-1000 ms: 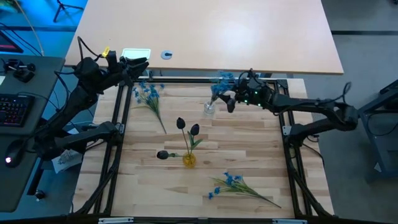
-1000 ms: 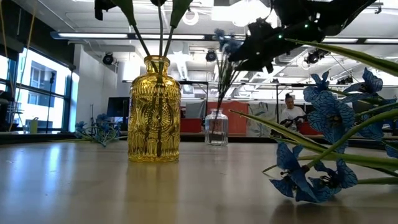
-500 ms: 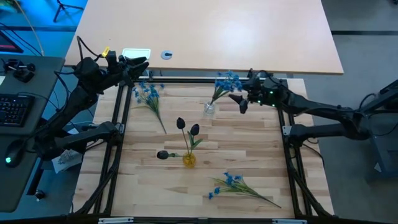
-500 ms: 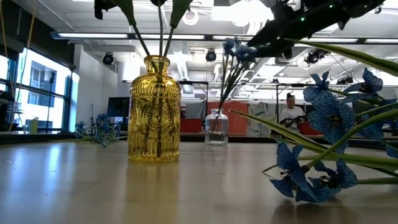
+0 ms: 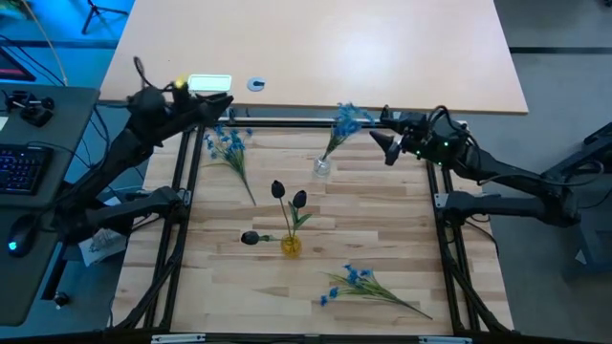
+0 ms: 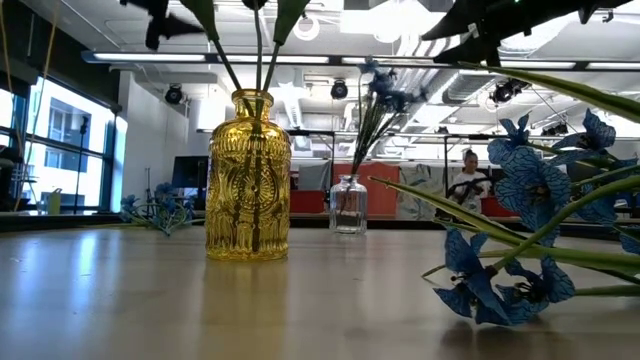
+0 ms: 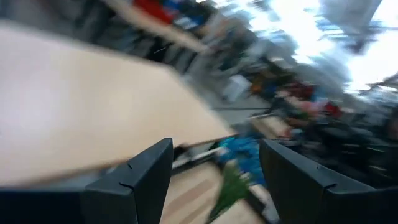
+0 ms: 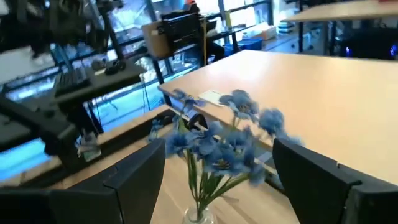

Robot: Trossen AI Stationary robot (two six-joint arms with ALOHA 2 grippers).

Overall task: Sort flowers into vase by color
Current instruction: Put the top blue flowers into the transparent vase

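A blue spray (image 5: 344, 121) stands with its stem in the small clear vase (image 5: 322, 168), leaning toward the far right; it also shows in the low view (image 6: 385, 95) and the right wrist view (image 8: 217, 140). My right gripper (image 5: 381, 143) hovers open just right of the blossoms, touching nothing. Three black tulips (image 5: 287, 194) stand in the yellow vase (image 5: 291, 246). One black bud (image 5: 251, 237) leans out of it to the left. Two more blue sprays lie flat, one at the far left (image 5: 228, 143) and one near the front (image 5: 359, 280). My left gripper (image 5: 222, 99) is open above the far-left corner.
A black metal frame (image 5: 187, 172) borders the wooden work surface (image 5: 382, 215). Behind it lies a larger tan table (image 5: 382, 48) with a white card (image 5: 208, 84) and a small round thing (image 5: 256, 84). A desk with keyboards (image 5: 24, 162) stands to the left.
My right gripper has drawn back from the blue spray toward the table's right edge and risen a little. The spray stays in the clear vase and now leans free toward the far right. My left arm has shifted slightly toward the far edge.
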